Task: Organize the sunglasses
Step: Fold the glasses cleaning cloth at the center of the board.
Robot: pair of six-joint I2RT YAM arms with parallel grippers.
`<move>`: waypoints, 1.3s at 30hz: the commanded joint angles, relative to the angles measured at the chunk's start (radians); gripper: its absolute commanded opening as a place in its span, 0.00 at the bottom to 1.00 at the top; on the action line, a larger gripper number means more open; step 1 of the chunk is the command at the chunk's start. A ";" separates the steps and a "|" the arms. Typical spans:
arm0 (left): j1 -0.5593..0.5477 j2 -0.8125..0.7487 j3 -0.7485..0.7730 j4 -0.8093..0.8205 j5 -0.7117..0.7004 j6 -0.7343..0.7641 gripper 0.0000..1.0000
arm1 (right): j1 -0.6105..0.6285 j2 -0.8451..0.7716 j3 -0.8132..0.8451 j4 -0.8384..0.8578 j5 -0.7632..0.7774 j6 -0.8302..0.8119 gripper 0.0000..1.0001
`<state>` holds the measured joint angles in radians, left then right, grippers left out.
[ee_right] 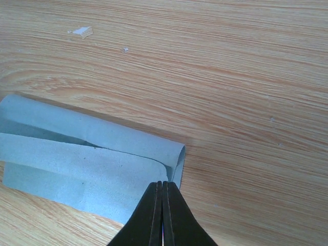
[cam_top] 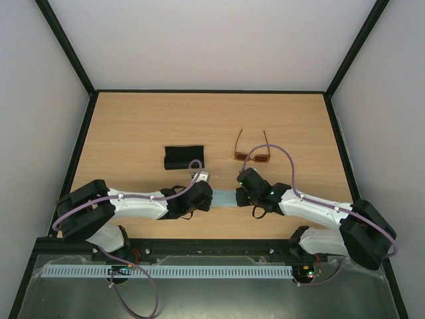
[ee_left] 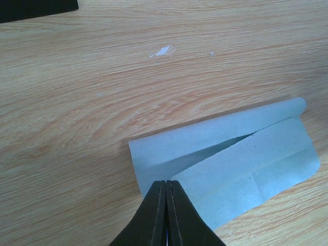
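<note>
the step in hand looks like folding the light blue cloth (ee_left: 225, 154), not yet the sunglasses (cam_top: 252, 155) themselves. the cloth lies on the tabletop (cam_top: 133, 126) between the two arms, doubled over lengthwise with one flap lapped on top and a rolled fold along its far edge.

the left gripper (ee_left: 166, 185) has its jaws pressed together, tips at the near edge of the cloth at its left end. the right gripper (ee_right: 162, 185) is the same, jaws together at the near corner of the right end. whether either has a layer of cloth pinched between the jaws cannot be told, since the gap is only a thin line.

the sunglasses sit farther back on the tabletop, right of centre, lenses toward the arms and both temple arms spread open pointing away. they are apart from the cloth and untouched by either gripper. the black case (cam_top: 184, 157) lies to their left, also apart from them.

by my reading, most of the task remains. the next move calls for finishing or releasing the cloth, then a light, narrow pinch on the thin frame, since the temples need closing before the sunglasses fit the case.
</note>
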<state>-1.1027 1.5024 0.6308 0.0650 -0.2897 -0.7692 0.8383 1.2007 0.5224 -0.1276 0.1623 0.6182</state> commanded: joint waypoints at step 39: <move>-0.052 -0.064 -0.130 0.081 0.012 -0.074 0.51 | 0.007 0.101 0.064 0.000 -0.008 -0.009 0.18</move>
<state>-1.1473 1.4586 0.5167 0.1452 -0.2600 -0.8352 0.8383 1.2751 0.5430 -0.1139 0.1574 0.6151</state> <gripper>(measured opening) 0.511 0.183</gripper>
